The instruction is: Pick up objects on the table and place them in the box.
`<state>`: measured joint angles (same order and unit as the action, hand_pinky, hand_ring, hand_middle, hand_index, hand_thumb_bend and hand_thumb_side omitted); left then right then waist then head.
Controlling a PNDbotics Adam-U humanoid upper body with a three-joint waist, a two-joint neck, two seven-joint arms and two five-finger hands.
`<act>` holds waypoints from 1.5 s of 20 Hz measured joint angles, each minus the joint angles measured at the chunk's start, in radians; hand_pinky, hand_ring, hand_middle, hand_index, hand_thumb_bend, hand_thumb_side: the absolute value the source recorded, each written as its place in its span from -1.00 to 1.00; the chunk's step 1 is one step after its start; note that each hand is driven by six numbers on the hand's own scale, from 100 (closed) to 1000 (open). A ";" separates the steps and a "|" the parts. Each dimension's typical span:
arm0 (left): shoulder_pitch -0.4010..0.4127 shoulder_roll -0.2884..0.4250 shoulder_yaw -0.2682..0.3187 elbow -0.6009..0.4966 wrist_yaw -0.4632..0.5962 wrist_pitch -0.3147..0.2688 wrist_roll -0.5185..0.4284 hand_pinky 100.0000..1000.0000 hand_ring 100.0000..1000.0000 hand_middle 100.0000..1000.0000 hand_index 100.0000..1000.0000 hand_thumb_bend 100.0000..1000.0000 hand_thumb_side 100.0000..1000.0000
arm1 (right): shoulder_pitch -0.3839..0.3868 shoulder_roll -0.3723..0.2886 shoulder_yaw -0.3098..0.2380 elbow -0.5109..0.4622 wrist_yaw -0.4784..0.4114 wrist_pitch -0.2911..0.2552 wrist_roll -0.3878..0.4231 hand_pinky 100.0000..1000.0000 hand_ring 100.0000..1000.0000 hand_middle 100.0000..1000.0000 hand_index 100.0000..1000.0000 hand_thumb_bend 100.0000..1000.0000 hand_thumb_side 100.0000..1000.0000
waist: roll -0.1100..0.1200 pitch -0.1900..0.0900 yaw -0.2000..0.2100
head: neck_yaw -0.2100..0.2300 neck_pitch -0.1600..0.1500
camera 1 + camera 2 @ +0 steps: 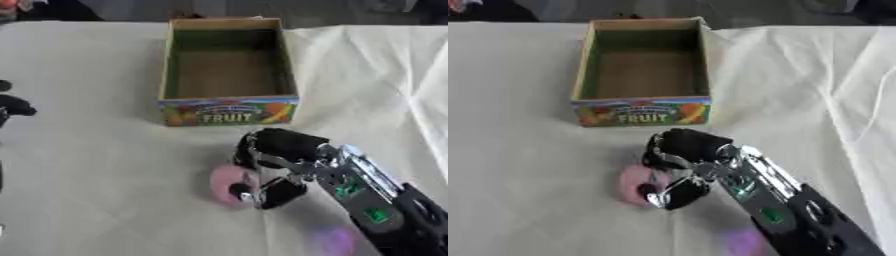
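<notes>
Our right hand (273, 167) curls around the pink object (229, 184) on the table (96, 190), just in front of the empty box (229, 111). We should seat thumb and fingers fully before lifting. The left hand (12, 107) idles at the edge; we can't tell its fingers.

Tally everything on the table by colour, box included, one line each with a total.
Pink: 1, the round object at the right hand.
Multicoloured: 1, the FRUIT box.
Total: 2
</notes>
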<state>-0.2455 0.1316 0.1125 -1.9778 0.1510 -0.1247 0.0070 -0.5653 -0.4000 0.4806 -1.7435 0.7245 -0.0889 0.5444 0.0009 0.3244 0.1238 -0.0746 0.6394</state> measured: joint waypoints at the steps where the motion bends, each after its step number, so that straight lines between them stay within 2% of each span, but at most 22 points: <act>1: 0.000 0.000 0.000 0.000 -0.001 0.000 -0.001 -0.03 -0.06 0.04 0.37 -1.00 0.89 | 0.000 -0.001 0.000 -0.009 -0.009 0.001 -0.008 -0.28 -0.01 -0.26 0.07 -1.00 -0.26 | 0.000 0.000 -0.001 | 0.000 0.000; 6: 0.001 0.000 0.000 0.000 -0.004 0.003 -0.008 -0.03 -0.07 0.05 0.37 -1.00 0.89 | -0.001 -0.012 -0.008 -0.070 -0.059 0.004 -0.037 -0.30 -0.02 -0.24 0.10 -1.00 -0.22 | 0.003 0.000 -0.007 | 0.000 0.000; 10: 0.003 0.000 0.000 0.000 -0.007 0.004 -0.014 -0.03 -0.07 0.05 0.37 -1.00 0.89 | -0.005 -0.030 -0.018 -0.126 -0.102 0.006 -0.066 -0.25 0.01 -0.14 0.21 -1.00 -0.19 | 0.003 0.000 -0.010 | 0.000 -0.002; 16: 0.006 0.000 0.001 0.000 -0.011 0.005 -0.018 -0.03 -0.07 0.05 0.37 -1.00 0.89 | -0.022 -0.077 -0.045 -0.196 -0.163 0.005 -0.108 -0.21 0.02 -0.14 0.20 -1.00 -0.22 | 0.003 0.001 -0.013 | 0.002 -0.018; 21: 0.006 0.000 0.003 0.000 -0.013 0.006 -0.020 -0.03 -0.07 0.05 0.37 -1.00 0.88 | -0.062 -0.160 -0.087 -0.229 -0.222 0.009 -0.210 -0.21 0.02 -0.13 0.18 -1.00 -0.24 | 0.000 0.009 -0.011 | 0.002 -0.030; 30: -0.003 0.001 0.002 0.000 -0.016 0.002 -0.027 -0.03 -0.07 0.05 0.37 -1.00 0.88 | -0.153 -0.320 -0.181 -0.222 -0.376 0.055 -0.401 -0.20 0.04 -0.14 0.15 -1.00 -0.29 | -0.020 0.028 0.035 | -0.006 -0.047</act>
<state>-0.2486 0.1331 0.1147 -1.9778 0.1355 -0.1230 -0.0197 -0.7186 -0.7200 0.3000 -1.9655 0.3480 -0.0343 0.1431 -0.0187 0.3524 0.1587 -0.0803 0.5928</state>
